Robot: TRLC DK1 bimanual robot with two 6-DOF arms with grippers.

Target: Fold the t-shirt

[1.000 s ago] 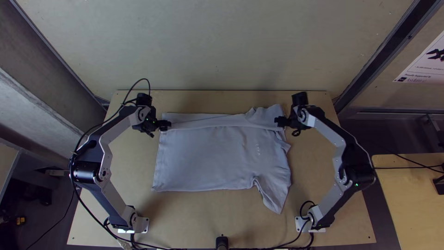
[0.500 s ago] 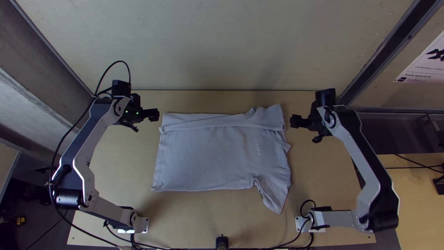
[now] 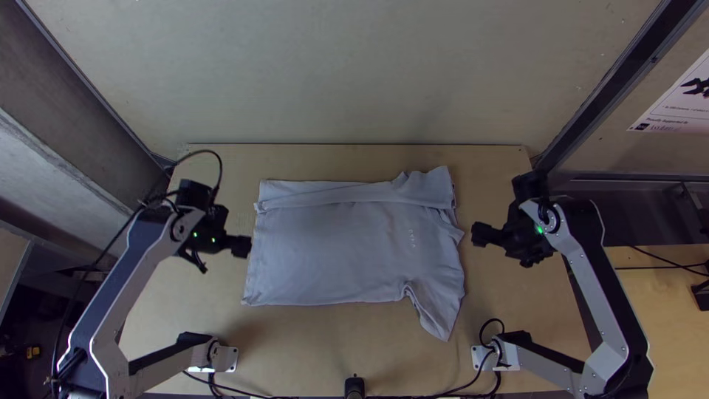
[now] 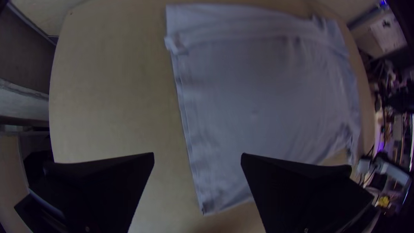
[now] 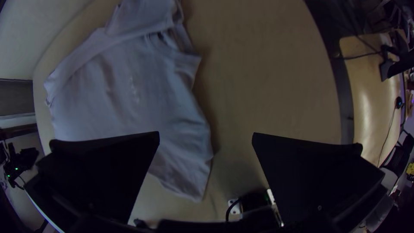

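One t-shirt point(image 3: 347, 251), pale grey-blue cloth, lies in the middle of the wooden desk point(image 3: 310, 343) in top view: broad panel flat, long band folded along the far edge, sleeve pointing nearward. Left claw point(image 3: 248, 247) is at the hem side; right claw point(image 3: 476, 234) is near the opposite side. Left wrist view: left claw point(image 4: 197, 156) wide apart, grips nothing; hem nearly straight. Right wrist view: right claw point(image 5: 206, 134) wide apart, empty; sleeve wrinkled.
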